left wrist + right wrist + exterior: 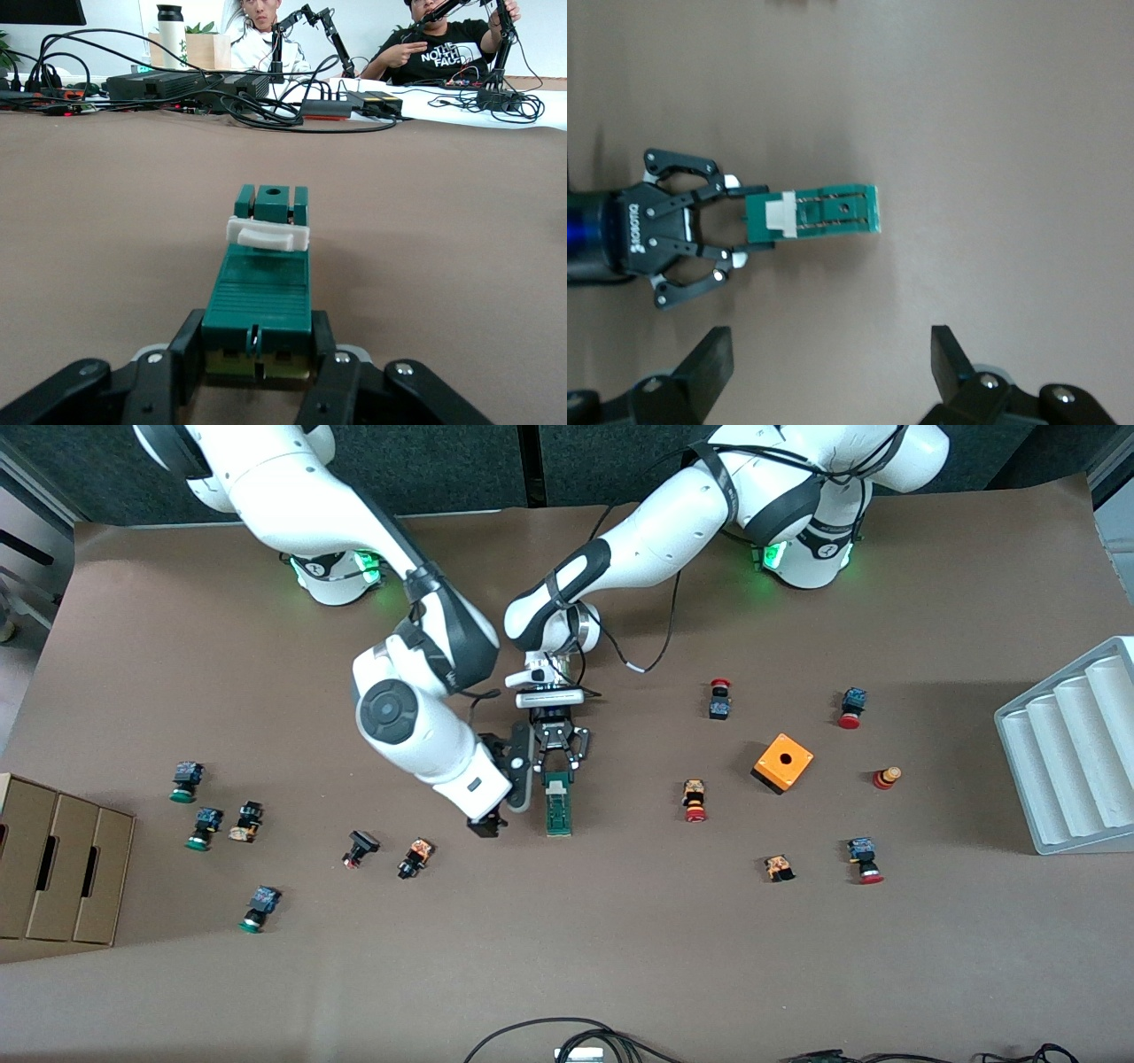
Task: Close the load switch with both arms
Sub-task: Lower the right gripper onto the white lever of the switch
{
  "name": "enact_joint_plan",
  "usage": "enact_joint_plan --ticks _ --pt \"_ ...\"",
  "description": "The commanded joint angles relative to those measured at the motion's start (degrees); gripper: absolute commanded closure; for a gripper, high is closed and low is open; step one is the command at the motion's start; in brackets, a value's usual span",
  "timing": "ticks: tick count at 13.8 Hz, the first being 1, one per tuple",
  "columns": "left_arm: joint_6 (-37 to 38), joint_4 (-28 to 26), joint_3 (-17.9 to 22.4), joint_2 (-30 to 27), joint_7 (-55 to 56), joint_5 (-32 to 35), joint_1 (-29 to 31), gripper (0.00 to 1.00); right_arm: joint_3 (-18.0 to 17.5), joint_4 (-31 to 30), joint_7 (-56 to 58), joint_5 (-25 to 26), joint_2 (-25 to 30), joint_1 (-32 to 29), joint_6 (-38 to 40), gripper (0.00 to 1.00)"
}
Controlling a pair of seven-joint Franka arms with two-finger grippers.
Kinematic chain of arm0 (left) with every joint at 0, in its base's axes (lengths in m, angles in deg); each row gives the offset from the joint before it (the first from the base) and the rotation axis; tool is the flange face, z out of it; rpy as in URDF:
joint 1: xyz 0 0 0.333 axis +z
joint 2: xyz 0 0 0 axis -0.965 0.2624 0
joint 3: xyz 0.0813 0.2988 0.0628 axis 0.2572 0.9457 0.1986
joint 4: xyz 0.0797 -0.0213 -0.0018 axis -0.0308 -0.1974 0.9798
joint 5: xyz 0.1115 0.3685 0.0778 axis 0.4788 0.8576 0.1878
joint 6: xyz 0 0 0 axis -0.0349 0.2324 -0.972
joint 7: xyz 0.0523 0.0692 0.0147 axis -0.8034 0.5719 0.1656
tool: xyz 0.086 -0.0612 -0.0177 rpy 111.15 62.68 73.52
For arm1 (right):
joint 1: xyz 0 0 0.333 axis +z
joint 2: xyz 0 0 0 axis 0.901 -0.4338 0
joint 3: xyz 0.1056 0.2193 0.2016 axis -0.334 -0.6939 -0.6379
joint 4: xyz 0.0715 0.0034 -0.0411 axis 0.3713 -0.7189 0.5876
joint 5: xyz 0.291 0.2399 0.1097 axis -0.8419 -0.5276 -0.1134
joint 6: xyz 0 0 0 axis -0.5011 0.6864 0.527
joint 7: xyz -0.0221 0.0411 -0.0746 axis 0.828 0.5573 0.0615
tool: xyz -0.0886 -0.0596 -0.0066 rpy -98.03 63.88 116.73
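Note:
The load switch (pixel 558 808), a narrow dark-green block with a white tab (pixel 268 235), lies flat at the middle of the table. My left gripper (pixel 556 769) is down at the end of the switch farther from the front camera. It is shut on that end, with a finger pressed to each side (pixel 257 350). In the right wrist view the load switch (pixel 833 212) sticks out from the left gripper (pixel 744 232). My right gripper (pixel 502 802) hangs open beside the switch, toward the right arm's end of the table, with nothing between its fingers (pixel 831 359).
Small red- and green-capped push buttons lie scattered toward both ends of the table. An orange cube box (pixel 783 763) with a hole sits toward the left arm's end, with a grey ribbed tray (pixel 1072 753) at that edge. A cardboard box (pixel 53 859) stands at the right arm's end.

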Motion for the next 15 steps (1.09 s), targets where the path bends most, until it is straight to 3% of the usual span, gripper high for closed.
enact_joint_plan --ticks 1,15 --pt "-0.7 -0.3 -0.2 1.7 2.2 -0.2 -0.1 0.49 1.0 0.7 0.0 -1.9 -1.7 0.7 -1.4 0.01" --pt "-0.7 -0.3 -0.3 1.7 2.1 -0.2 -0.1 0.50 1.1 0.4 -3.5 -1.4 -7.8 5.1 -11.5 0.01"
